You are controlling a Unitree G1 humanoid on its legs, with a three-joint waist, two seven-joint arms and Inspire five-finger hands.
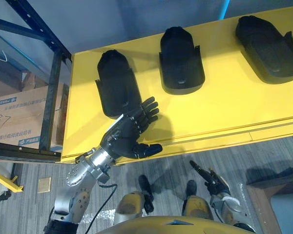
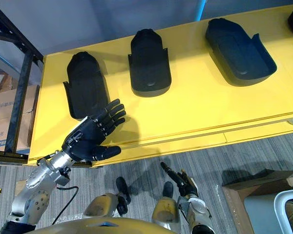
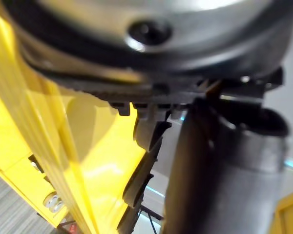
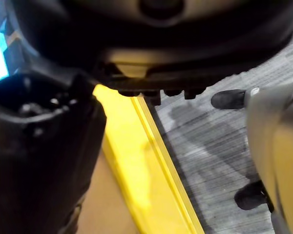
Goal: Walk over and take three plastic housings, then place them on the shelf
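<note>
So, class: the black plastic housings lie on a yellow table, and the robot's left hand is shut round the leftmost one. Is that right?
Not quite. The left hand is open, with its fingers straight beside the near end of the leftmost black plastic housing, not curled round it. The left eye view shows this. The housings do lie on the yellow table.

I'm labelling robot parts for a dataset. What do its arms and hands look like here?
Both arms are silver-grey metal with rounded, jointed segments: left arm, right arm. Each ends in a black, segmented hand with fingers and a thumb: left hand, right hand.
</note>
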